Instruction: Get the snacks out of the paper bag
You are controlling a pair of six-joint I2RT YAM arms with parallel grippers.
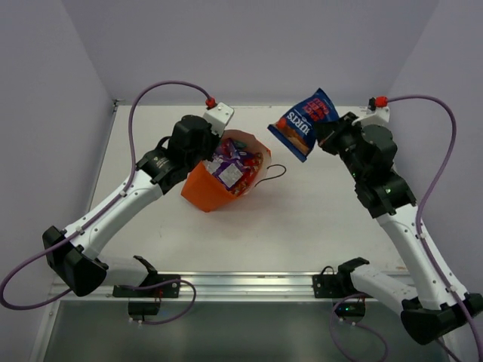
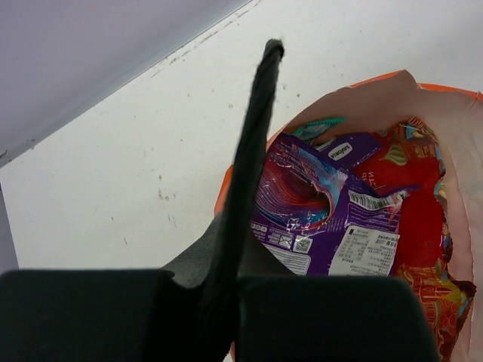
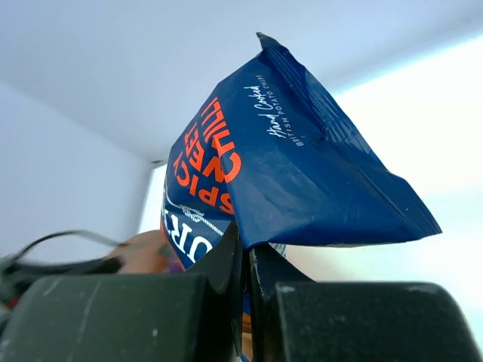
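My right claw (image 3: 245, 256) clamps the glossy blue-and-red snack packet (image 1: 306, 121) by its seam: light, slippery, probably crushable. My left claw (image 1: 213, 143) pinches the orange paper bag (image 1: 207, 188) by its cord handle.

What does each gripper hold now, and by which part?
The right gripper pinches the blue-and-red packet by one edge, in the air. The left gripper appears to clamp the paper bag by its cord handle.

Orange paper bag (image 1: 205, 188) (pale inside), blue-and-red packet (image 1: 305, 121), purple packets (image 2: 317, 204).
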